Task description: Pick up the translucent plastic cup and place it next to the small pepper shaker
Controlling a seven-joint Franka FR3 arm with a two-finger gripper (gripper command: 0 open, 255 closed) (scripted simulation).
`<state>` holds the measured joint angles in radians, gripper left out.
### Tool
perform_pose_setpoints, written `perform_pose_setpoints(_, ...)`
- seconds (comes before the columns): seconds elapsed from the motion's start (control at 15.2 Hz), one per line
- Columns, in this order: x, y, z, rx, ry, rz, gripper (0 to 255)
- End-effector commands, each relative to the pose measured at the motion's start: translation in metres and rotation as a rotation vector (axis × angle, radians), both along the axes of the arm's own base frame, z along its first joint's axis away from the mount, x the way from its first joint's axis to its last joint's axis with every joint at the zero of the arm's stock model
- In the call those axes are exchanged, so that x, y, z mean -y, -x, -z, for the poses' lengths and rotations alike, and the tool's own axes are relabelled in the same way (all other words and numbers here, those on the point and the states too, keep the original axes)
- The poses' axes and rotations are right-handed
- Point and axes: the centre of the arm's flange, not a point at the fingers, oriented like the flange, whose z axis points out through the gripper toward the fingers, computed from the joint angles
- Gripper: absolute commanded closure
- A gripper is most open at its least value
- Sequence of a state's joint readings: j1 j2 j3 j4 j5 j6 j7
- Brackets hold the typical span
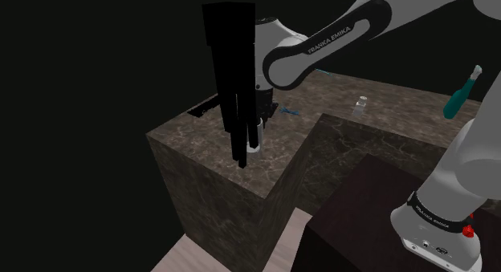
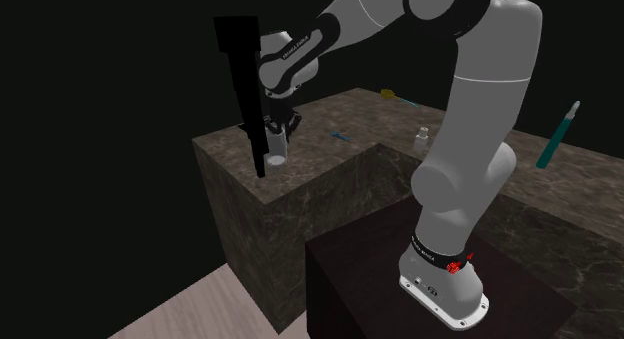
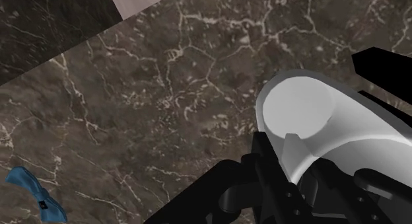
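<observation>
As they hang over the marble counter (image 1: 197,146), the fingers (image 1: 238,146) clasp the cup (image 3: 297,113) (greyish-white) between them

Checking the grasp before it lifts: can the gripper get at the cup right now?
Likely yes: the gripper is down at the cup near the countertop corner, and nothing stands between them.

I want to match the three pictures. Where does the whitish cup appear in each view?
Shoulder view: the cup is left of centre, on the dark marble counter.
Second exterior view: the cup is left of centre, near the counter's corner.
Wrist view: the cup stands on the counter, well apart from the blue object.
Shared landmark: the blue object lying on the counter.
</observation>
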<state>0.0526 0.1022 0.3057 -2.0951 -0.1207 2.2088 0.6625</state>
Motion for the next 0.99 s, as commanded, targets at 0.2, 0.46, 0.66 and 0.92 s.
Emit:
perform_pose_setpoints(0.2, 0.000, 0.000, -0.026, 0.000, 0.000, 0.000, 255)
perform_pose_setpoints(0.46, 0.000, 0.000, -0.047, 0.000, 0.000, 0.000, 255)
perform_pose_setpoints(0.66, 0.000, 0.000, -0.063, 0.000, 0.000, 0.000, 255)
perform_pose_setpoints(0.92, 0.000, 0.000, -0.084, 0.000, 0.000, 0.000, 255)
